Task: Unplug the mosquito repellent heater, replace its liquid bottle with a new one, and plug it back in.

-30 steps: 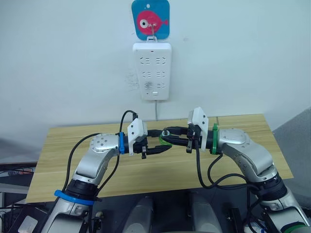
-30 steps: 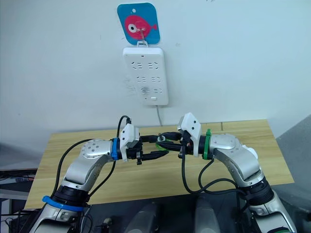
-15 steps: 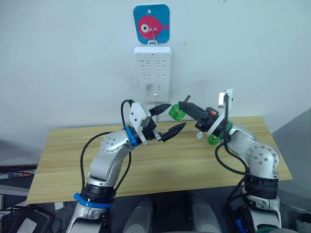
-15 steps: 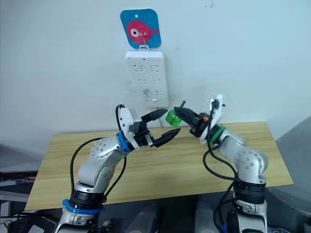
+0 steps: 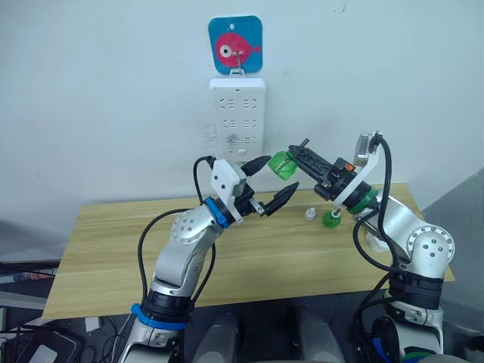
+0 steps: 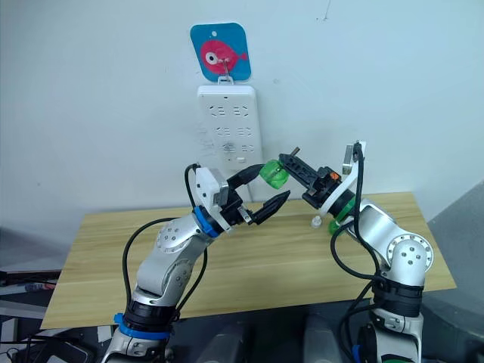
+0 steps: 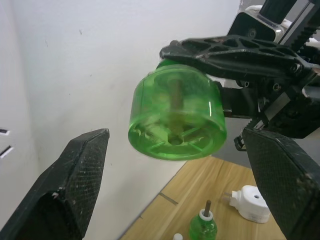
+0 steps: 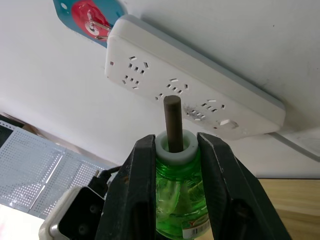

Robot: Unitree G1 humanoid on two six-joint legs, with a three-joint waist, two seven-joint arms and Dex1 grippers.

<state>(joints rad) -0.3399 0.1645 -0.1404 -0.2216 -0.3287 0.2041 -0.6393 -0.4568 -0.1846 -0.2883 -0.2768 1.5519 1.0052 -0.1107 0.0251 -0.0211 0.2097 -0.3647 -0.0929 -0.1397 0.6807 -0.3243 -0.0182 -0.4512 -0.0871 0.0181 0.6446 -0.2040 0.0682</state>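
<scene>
Your right gripper [image 5: 296, 155] is clamped on a green bottle [image 5: 282, 164], held up in the air in front of the wall, just below the white power strip [image 5: 237, 113]. The bottle is clear green plastic with a white collar and a dark wick [image 8: 172, 122] standing out of its neck; some liquid seems to be inside, though you cannot tell the level. Your left gripper [image 5: 274, 185] hangs just beside the bottle's base with its fingers spread wide, touching nothing. A second green bottle [image 7: 203, 227] with a wick stands upright on the wooden table [image 5: 113, 227]. The heater [image 7: 251, 202], small, white and rounded, lies unplugged on the table near that second bottle.
</scene>
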